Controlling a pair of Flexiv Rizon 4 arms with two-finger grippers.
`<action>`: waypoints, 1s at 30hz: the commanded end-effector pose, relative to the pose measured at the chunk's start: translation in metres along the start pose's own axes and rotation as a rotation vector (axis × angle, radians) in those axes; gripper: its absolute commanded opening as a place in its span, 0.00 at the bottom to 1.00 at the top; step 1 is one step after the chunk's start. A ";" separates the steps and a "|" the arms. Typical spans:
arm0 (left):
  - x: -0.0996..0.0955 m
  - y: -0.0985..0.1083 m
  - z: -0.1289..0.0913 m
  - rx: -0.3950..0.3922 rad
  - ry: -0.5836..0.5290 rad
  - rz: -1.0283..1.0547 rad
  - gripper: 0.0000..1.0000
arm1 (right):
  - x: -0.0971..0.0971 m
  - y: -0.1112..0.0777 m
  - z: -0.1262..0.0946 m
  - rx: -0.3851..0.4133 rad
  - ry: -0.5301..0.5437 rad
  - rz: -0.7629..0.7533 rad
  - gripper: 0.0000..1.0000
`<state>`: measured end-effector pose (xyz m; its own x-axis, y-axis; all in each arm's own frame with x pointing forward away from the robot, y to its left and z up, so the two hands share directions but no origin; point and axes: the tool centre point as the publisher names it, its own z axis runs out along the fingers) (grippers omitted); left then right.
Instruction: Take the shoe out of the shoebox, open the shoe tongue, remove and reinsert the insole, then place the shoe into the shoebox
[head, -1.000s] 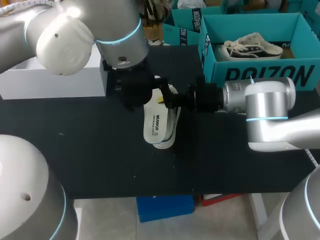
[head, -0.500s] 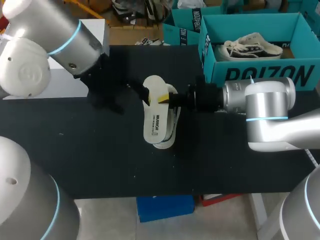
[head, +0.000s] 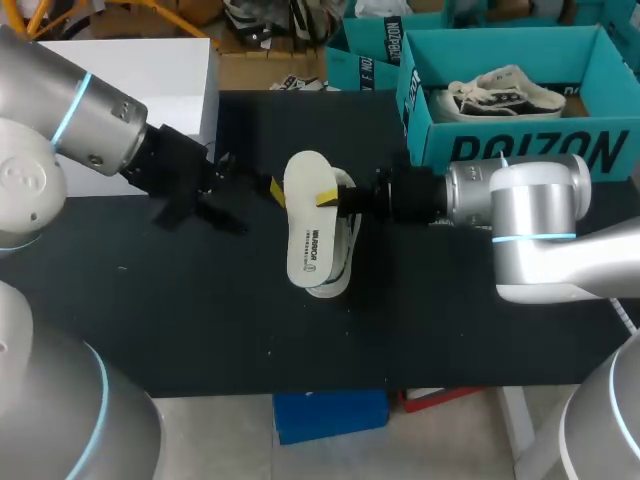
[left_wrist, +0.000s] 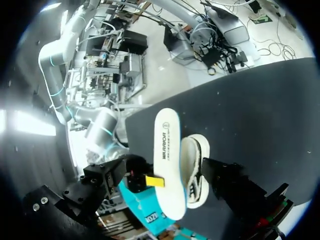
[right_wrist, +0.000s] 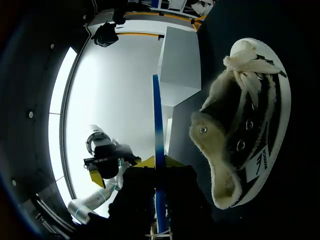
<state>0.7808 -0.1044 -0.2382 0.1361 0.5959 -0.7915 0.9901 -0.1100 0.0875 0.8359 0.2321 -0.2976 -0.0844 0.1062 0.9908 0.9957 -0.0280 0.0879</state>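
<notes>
Two shoes were counted. One shoe (head: 345, 250) was laid on the black desk (head: 200, 310) near its middle. A second shoe (head: 500, 95) was seen inside the open teal shoebox (head: 520, 150) at the far right of the desk. The shoe on the desk was set with its long axis running from the far side to the near side. Its toe was pointed toward the far edge, and its fleece-lined opening was turned toward the shoebox. One insole (head: 308, 225) was counted, out of the shoe. It was held just over the shoe and nearly parallel to it, with its white printed face tilted up and toward the left arm. It was clamped from both sides, at its far part, between the yellow tips of the right end effector (head: 333, 198), and in the right wrist view it was shown edge-on as a thin blue line. The left end effector (head: 265, 188) was kept apart from the insole on its left side, with its fingers spread and nothing held in them. One second teal box (head: 365, 55) was seen behind the shoebox. One white box (head: 130, 70) was seen at the far left.
</notes>
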 end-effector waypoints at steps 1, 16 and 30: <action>0.004 -0.003 0.001 -0.008 -0.081 0.004 1.00 | -0.001 0.000 0.001 -0.001 0.000 0.000 0.00; 0.012 -0.005 0.008 -0.024 -0.229 -0.058 1.00 | -0.001 0.000 0.001 -0.001 0.000 0.000 0.00; 0.035 0.021 0.013 -0.134 -0.388 -0.136 1.00 | -0.001 0.000 0.001 -0.001 0.000 0.000 0.00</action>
<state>0.8039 -0.0925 -0.2647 0.0010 0.2867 -0.9580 0.9982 0.0574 0.0182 0.8359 0.2321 -0.2976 -0.0845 0.1061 0.9908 0.9957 -0.0280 0.0879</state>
